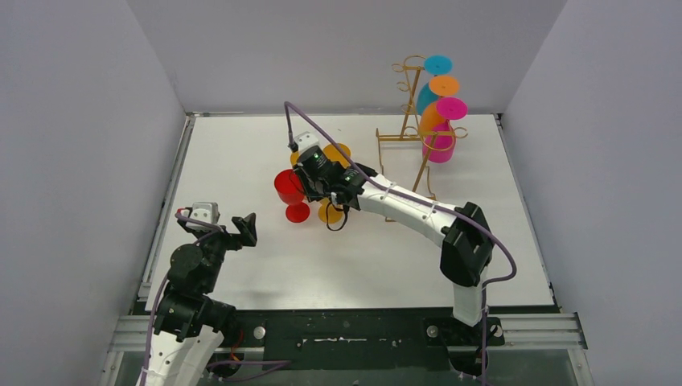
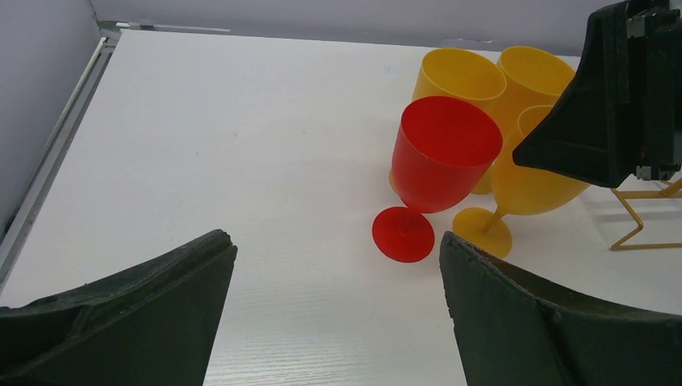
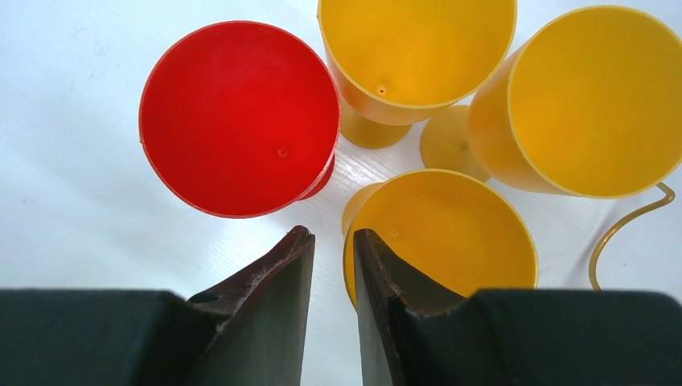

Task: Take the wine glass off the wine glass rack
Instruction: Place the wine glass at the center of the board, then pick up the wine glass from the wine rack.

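tabletop (image 1: 241, 161) white, walls (image 1: 80, 121) grey; left tool (image 1: 246, 227) spread, right tool (image 3: 331, 238) narrowly parted

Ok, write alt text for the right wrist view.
Top-down on four upright glasses on a white table: one red glass, three yellow glasses. The right gripper, slightly open, sits at the rim of the nearest yellow glass; a rack wire shows at right.
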`<state>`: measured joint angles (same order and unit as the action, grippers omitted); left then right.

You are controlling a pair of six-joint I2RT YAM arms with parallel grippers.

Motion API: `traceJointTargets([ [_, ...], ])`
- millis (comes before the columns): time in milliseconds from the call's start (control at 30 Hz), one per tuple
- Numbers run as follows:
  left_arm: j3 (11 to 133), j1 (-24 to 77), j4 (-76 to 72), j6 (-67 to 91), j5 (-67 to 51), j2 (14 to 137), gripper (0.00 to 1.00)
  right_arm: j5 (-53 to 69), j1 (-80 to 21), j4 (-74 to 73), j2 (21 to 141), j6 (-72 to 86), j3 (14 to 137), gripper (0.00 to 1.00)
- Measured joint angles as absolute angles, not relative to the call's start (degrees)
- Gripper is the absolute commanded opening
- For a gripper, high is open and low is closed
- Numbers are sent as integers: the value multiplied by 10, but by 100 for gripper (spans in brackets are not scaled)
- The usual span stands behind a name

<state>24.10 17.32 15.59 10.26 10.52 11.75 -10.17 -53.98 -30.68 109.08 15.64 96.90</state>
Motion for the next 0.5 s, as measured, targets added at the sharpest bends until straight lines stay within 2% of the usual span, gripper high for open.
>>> traceJointTargets([
  [233, 241, 171, 155, 103, 100, 121, 97, -93, -543, -333, 1041, 157, 976, 39],
  [500, 241, 171, 151, 100, 117, 156, 97, -75, -546, -314, 861, 175, 976, 57],
])
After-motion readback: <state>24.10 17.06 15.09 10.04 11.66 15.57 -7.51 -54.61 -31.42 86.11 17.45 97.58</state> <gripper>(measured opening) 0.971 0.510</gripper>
